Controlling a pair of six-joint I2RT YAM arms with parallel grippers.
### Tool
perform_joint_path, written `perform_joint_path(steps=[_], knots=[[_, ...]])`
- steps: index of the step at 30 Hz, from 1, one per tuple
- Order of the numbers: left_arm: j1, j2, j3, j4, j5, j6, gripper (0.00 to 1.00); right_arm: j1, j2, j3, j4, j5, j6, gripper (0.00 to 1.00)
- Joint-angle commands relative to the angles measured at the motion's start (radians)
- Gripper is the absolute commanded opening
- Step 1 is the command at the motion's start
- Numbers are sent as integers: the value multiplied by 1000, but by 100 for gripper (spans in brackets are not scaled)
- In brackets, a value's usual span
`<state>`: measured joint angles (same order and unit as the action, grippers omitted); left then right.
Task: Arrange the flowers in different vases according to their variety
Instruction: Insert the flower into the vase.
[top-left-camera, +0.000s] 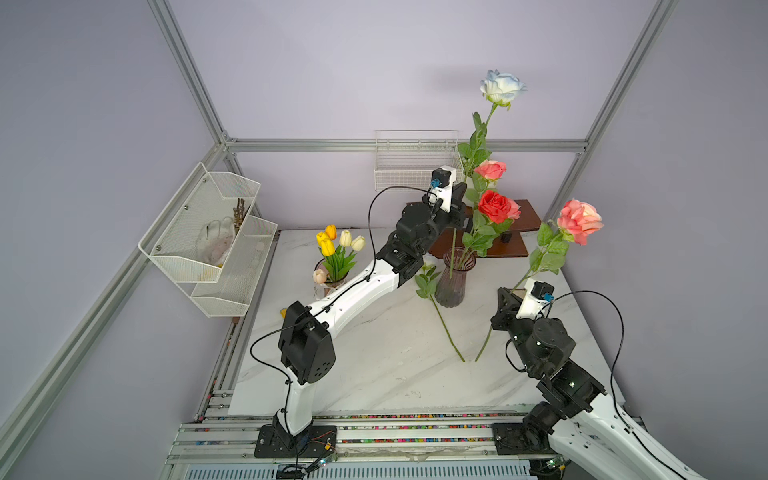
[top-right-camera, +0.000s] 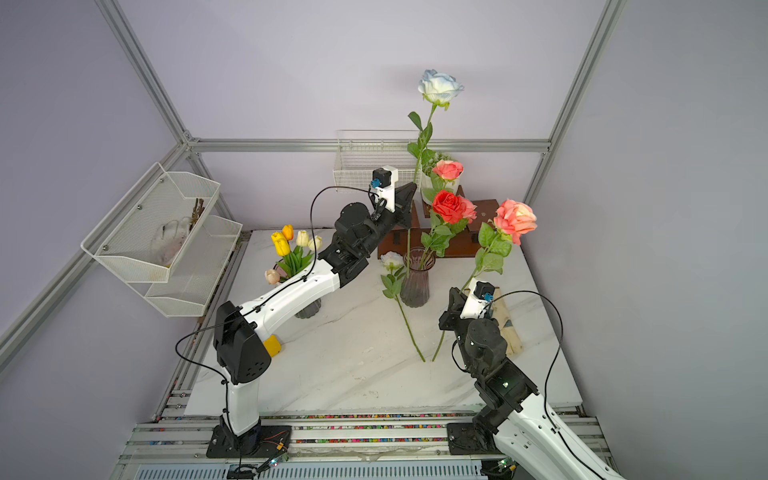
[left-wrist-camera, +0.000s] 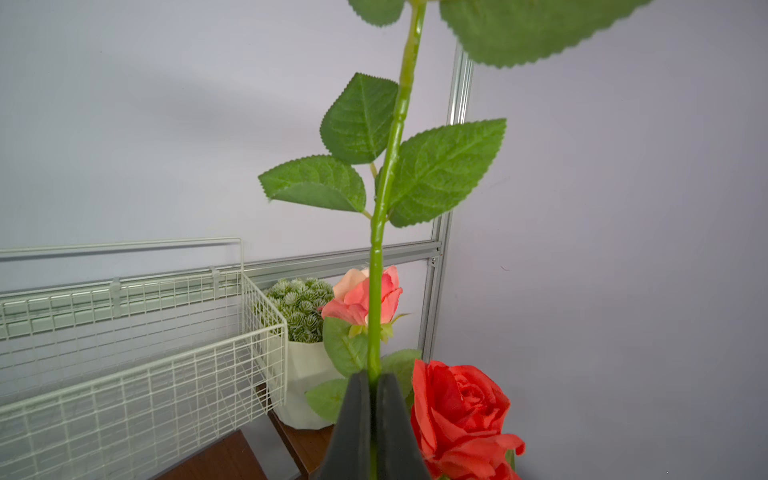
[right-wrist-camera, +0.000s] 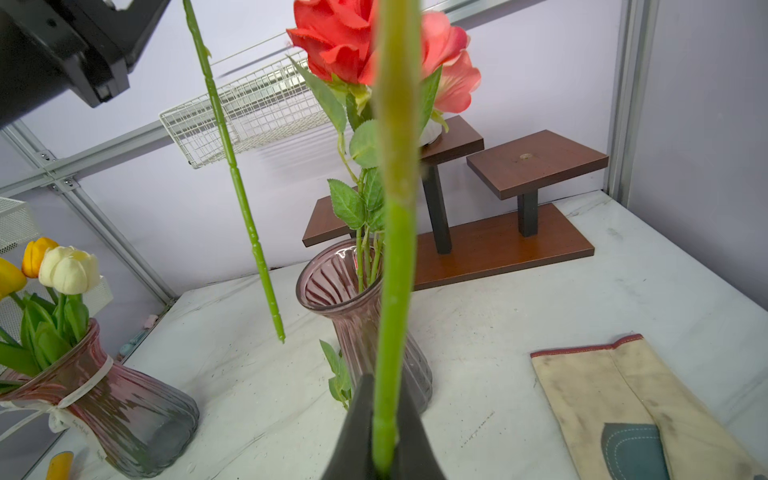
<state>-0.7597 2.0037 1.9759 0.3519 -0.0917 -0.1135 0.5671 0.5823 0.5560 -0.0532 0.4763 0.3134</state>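
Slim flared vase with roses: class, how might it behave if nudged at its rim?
The slim flared vase probably tips easily: narrow, with tall roses leaning above it. Being glass, it likely breaks if toppled, and may slide on the smooth tabletop.

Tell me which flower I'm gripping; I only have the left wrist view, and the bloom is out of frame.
Observer: The white rose; its bloom stands high above the left end effector.
Operator: Is its lower end in the vase?
Observer: No; the right wrist view shows it hanging outside the slim vase.
Operator: And the other arm?
Observer: The right end effector is shut on a pink rose stem.
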Motion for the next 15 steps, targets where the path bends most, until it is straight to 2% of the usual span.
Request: perform_joint_path(steps=[1, 8, 15], knots=[[-1, 36, 100, 106, 42, 31, 0, -8, -19, 36, -42, 1, 5, 0], [14, 144, 129, 196, 50, 35, 0, -17, -25, 87, -68, -36, 2, 0], [19, 158, 10, 274, 56, 43, 0, -20, -19, 196, -73, -57, -24, 0]])
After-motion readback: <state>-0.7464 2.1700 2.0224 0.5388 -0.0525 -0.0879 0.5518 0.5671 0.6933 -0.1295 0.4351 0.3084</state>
